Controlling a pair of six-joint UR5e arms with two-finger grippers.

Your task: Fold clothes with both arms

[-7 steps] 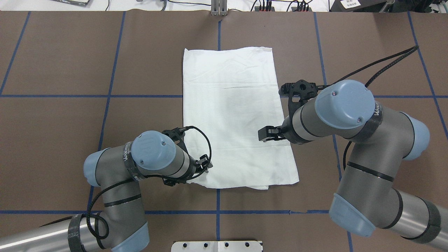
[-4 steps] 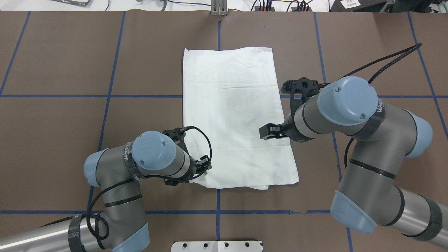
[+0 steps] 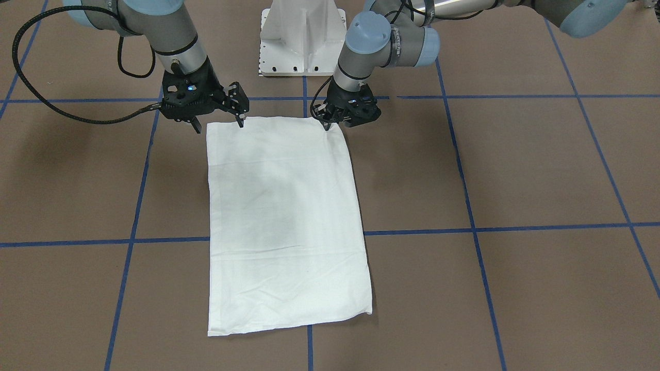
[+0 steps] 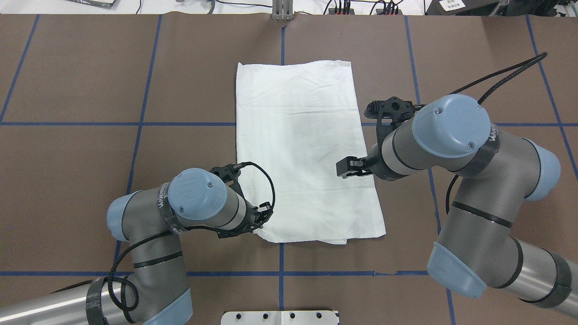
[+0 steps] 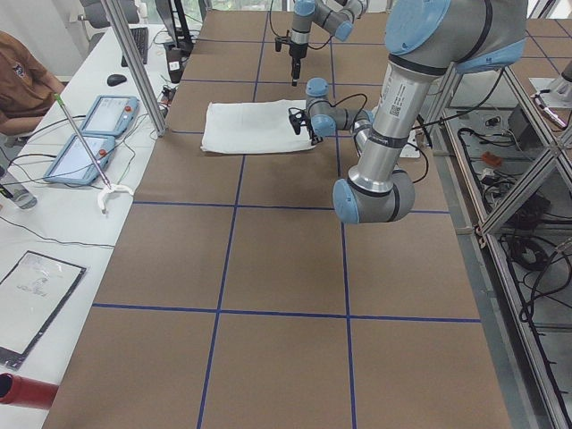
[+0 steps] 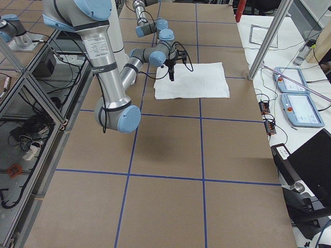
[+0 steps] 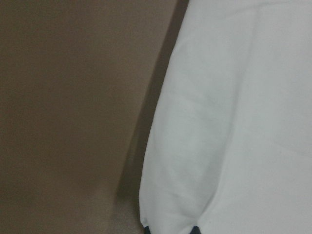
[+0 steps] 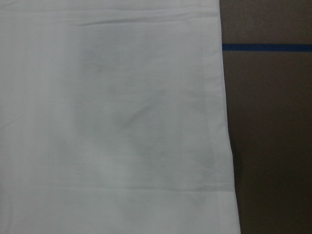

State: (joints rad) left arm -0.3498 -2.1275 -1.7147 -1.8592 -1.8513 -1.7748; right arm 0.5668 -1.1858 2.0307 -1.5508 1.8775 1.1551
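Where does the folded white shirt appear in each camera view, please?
Front-facing: shirt, centre, running top to bottom.
Overhead: centre.
Exterior left: upper middle, small.
Exterior right: upper middle.
Left wrist: right half.
Right wrist: left three-quarters.
Shared landmark: blue tape line passing under it, absent from left wrist.

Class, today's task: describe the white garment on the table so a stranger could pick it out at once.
Start from the brown table crossed by blue tape lines. Near its middle lies the shirt, folded into a flat, plain rectangle. It is the only soft white thing on the brown surface; the white pedestal base is rigid and stands at the robot's edge.
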